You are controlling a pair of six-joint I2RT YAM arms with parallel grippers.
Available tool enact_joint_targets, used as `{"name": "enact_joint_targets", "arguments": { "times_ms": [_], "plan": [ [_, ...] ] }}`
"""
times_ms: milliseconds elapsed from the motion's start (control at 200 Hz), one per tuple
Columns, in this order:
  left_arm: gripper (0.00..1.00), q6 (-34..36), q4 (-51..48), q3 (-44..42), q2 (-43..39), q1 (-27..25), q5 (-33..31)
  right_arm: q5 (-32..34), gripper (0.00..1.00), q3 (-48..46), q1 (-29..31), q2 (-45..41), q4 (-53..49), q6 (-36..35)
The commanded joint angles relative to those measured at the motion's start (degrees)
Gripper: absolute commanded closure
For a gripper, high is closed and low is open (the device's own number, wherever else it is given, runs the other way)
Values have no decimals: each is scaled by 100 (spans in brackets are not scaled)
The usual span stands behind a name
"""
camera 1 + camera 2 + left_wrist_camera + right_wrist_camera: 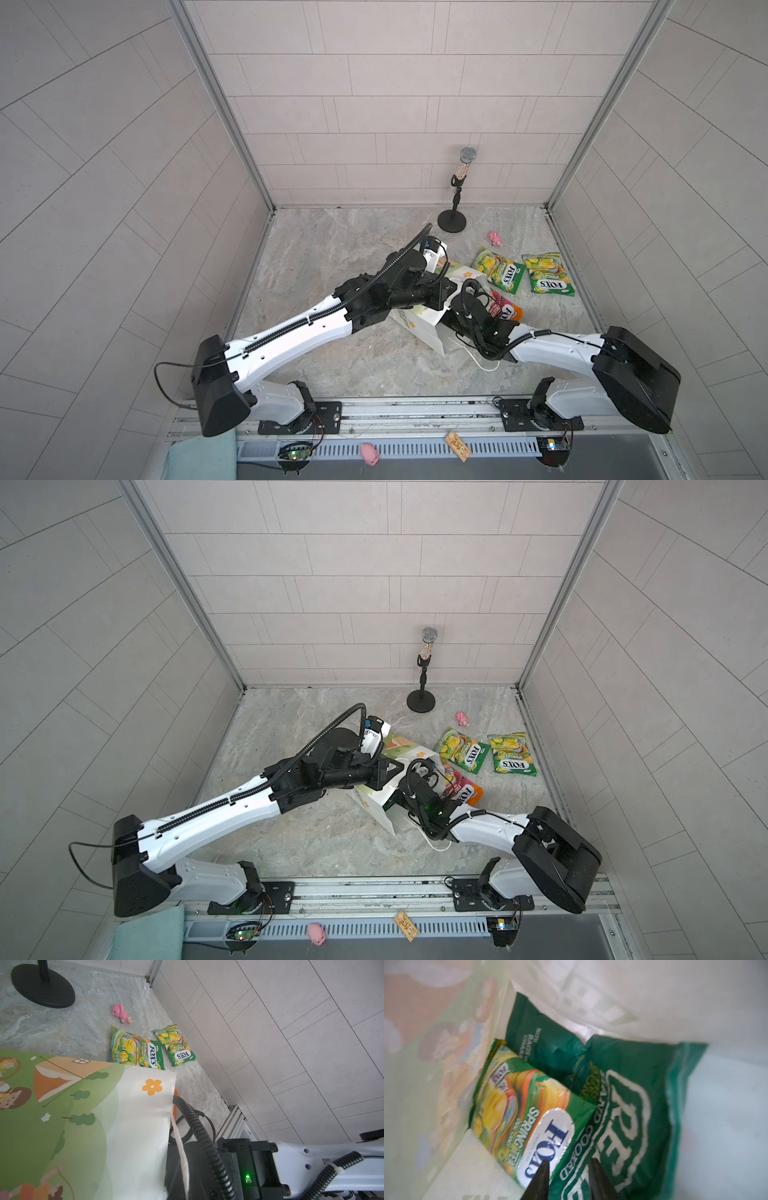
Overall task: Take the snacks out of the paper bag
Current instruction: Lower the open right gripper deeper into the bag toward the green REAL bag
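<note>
The paper bag [419, 322] [370, 808] lies on its side mid-table, mouth towards the right arm. My left gripper is hidden under its own wrist, shut at the bag's upper wall [135, 1115]. My right gripper [569, 1167] is inside the bag, jaws apart astride the edge of the dark green REAL packet [633, 1105]. A yellow-green FOX'S packet [525, 1118] lies beside that packet. Outside, two yellow-green FOX'S packets [498, 271] [548, 274] lie flat right of the bag. An orange-pink packet [505, 311] is half hidden under the right wrist.
A microphone stand [453, 220] is at the back, with a pink toy figure [494, 237] to its right. The bag's white cord handle [486, 365] trails under the right forearm. Another pink toy [369, 453] and a wooden tag [457, 445] lie on the front rail.
</note>
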Motion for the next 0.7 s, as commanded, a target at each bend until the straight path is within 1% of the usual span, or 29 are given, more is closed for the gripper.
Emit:
{"name": "enact_joint_targets", "arguments": {
  "times_ms": [0,90,410,515,695],
  "plan": [
    [100,35,68,-27,-74,-38,60,205,66,163,21,204,-168,188],
    [100,37,70,-21,-67,-38,81,182,63,216,3,356,-128,267],
    [100,42,70,-7,-54,-72,134,66,62,311,-112,717,92,344],
    [100,45,73,25,-30,-90,157,-89,59,285,-217,928,359,484],
    [100,52,73,19,-40,-110,131,-544,59,261,-395,1384,1097,575]
  ]
}}
